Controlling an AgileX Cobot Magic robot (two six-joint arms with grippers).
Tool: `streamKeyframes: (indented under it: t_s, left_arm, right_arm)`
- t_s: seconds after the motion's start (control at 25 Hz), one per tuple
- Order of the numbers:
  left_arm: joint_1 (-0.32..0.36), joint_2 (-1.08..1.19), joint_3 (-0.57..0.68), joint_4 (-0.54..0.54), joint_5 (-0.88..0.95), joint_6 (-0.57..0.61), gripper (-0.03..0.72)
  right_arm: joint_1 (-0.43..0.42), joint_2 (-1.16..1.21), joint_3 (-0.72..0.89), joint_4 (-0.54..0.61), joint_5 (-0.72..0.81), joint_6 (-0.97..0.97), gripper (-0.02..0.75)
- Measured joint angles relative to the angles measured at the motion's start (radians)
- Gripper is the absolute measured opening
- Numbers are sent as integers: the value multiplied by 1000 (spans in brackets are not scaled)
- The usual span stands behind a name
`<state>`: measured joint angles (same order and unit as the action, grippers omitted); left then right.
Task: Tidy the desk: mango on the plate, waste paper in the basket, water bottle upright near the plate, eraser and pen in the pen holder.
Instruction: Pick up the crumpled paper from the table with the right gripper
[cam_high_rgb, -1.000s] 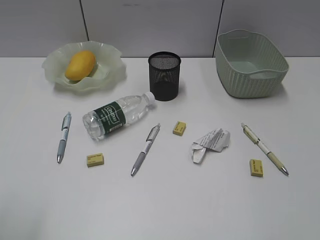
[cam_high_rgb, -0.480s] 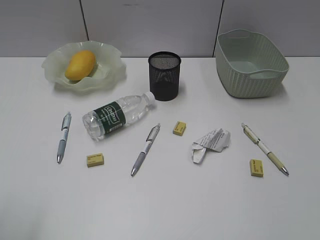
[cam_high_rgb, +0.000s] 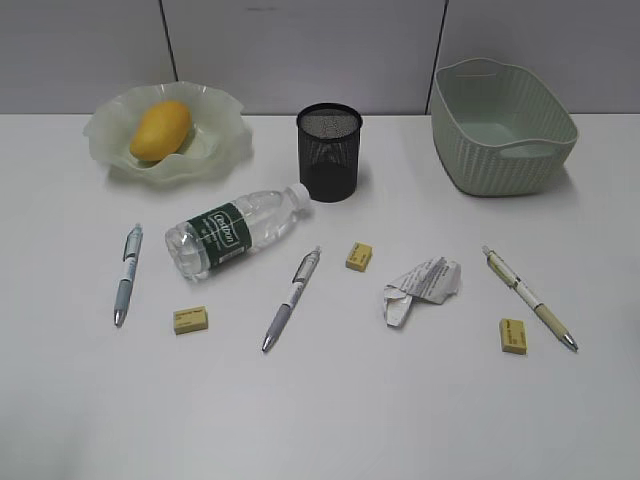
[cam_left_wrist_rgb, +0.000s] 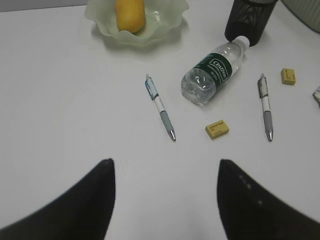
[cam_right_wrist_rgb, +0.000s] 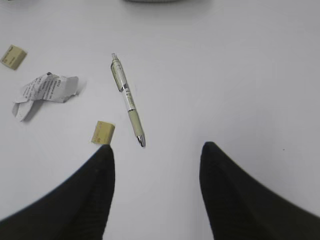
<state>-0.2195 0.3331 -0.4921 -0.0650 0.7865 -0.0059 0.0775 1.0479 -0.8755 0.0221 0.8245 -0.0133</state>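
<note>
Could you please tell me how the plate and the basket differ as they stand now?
The plate is shallow with a wavy rim, while the basket is deep with woven-textured sides and handle cutouts. The plate holds the mango; the basket is empty. Both are pale green and sit at the desk's far edge.

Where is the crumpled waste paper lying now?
In the exterior view, the waste paper lies on the desk, right of centre, between a yellow eraser on its left and a beige pen on its right.
</note>
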Motion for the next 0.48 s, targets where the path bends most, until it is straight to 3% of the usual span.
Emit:
streamKeyframes:
  t_s: [0.16,0.48]
  left_arm:
    - [0,0,0,0,0,0,482]
    - [0,0,0,0,0,0,481]
  right_arm:
    - [44,166,-83,7,21,22,438]
    - [304,410,-177,8,-30,190,438]
